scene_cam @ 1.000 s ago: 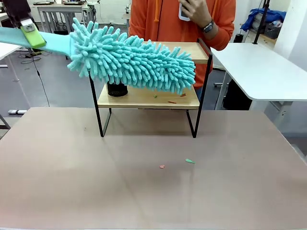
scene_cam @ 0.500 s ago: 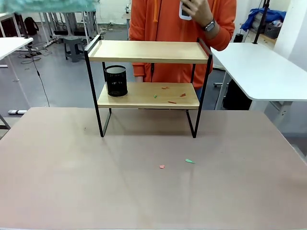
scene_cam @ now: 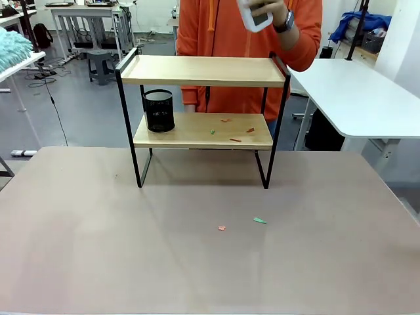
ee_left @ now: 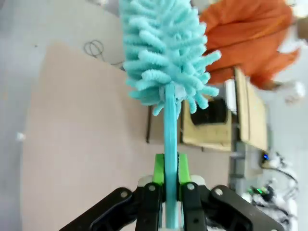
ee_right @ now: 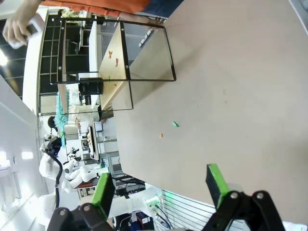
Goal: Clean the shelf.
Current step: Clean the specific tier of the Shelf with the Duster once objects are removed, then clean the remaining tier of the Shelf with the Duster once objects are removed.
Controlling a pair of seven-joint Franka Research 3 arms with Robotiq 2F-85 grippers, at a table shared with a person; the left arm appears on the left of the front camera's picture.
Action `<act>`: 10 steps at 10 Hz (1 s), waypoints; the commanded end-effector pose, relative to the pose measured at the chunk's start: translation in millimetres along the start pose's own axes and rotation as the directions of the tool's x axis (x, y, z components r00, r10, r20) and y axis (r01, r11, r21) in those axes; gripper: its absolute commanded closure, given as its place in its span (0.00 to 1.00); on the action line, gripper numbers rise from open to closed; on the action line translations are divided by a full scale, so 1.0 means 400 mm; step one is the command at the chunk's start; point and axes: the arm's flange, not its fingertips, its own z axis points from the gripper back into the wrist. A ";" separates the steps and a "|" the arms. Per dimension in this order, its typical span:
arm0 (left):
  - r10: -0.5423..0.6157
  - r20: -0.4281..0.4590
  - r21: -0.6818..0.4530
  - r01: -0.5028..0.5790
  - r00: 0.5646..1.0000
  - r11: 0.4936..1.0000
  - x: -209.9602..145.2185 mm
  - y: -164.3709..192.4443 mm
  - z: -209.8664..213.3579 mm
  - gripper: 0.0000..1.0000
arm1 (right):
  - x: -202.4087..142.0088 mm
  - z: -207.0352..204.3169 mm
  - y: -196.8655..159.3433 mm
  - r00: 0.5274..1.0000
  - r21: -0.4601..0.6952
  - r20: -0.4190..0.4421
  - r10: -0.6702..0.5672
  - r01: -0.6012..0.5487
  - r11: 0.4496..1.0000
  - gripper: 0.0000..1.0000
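The shelf (scene_cam: 203, 71) stands at the table's far middle, a black frame with two wooden boards. Small orange and green scraps (scene_cam: 231, 128) lie on its lower board beside a black mesh cup (scene_cam: 159, 110). In the left wrist view my left gripper (ee_left: 171, 168) is shut on the handle of a teal fluffy duster (ee_left: 163, 48), held high, with the shelf (ee_left: 248, 115) beyond it. The duster's tip (scene_cam: 12, 49) shows at the front view's left edge, far from the shelf. My right gripper (ee_right: 160, 187) is open and empty above the table, away from the shelf (ee_right: 115, 53).
Two scraps (scene_cam: 221, 228) (scene_cam: 260, 220) lie on the brown table in front of the shelf. A person in orange stands behind the shelf, a hand holding up a white object (scene_cam: 252, 16). White desks stand at far left and right.
The duster, which lay across the shelf's front a second ago, has swung away to the left. The person's hand with the white object has shifted slightly.
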 end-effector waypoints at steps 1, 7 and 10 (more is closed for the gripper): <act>-0.002 -0.006 0.062 0.003 1.000 0.998 -0.003 -0.053 -0.150 0.88 | 0.005 0.000 0.003 1.000 0.025 0.012 0.027 -0.027 0.999 0.00; -0.005 0.013 0.052 0.004 1.000 0.999 -0.009 -0.008 -0.099 0.88 | 0.005 0.000 0.003 1.000 0.025 0.012 0.027 -0.027 0.999 0.00; -0.005 0.013 0.052 0.004 1.000 0.999 -0.009 -0.008 -0.099 0.88 | 0.005 0.000 0.003 1.000 0.025 0.012 0.027 -0.027 0.999 0.00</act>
